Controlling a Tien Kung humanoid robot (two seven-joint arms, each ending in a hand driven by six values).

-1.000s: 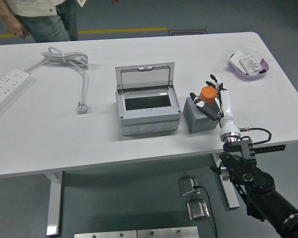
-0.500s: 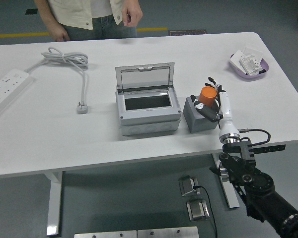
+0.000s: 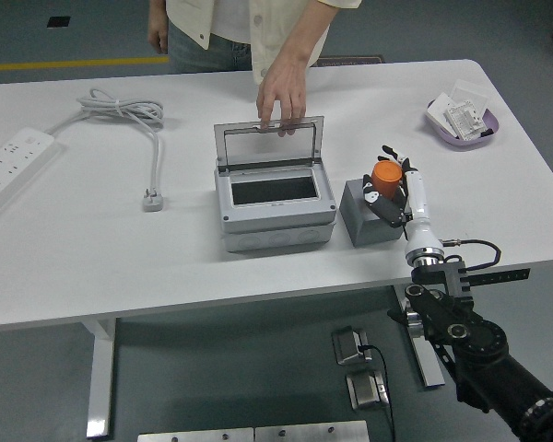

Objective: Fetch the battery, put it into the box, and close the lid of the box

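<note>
Since the earlier frames the person at the far side is now leaning in over the table, and the person's hand [image 3: 281, 92] is resting its fingers on the top edge of the raised lid [image 3: 270, 143]; a moment before, that hand was hanging back at the waist, clear of the lid. On my side, the right hand [image 3: 390, 189] is barely shifting.

I am taking the grey junction box [image 3: 276, 203] as my landmark. It is sitting open, the lid standing upright at its far edge. Just to its right a smaller grey block [image 3: 373, 218] is sitting, and the battery [image 3: 385, 174] is standing upright on top of that block. My right hand is wrapping around the battery, dark fingers [image 3: 385, 207] curling at its base and thumb side, so I am reading it as gripping the battery. The left arm is not showing at all.

The battery is looking like a short orange cylinder, smooth-sided and squat, with little surface for my fingers to catch on.

What I am worrying about: the person's hand is occupying the lid, and carrying the battery leftward over the box may be bringing my fingers into that hand or the lid's edge. The smooth cylinder may also be slipping or tipping off the block if my grip is loose as I lift. If the lid is being pushed down early, the opening is closing before I arrive.
</note>
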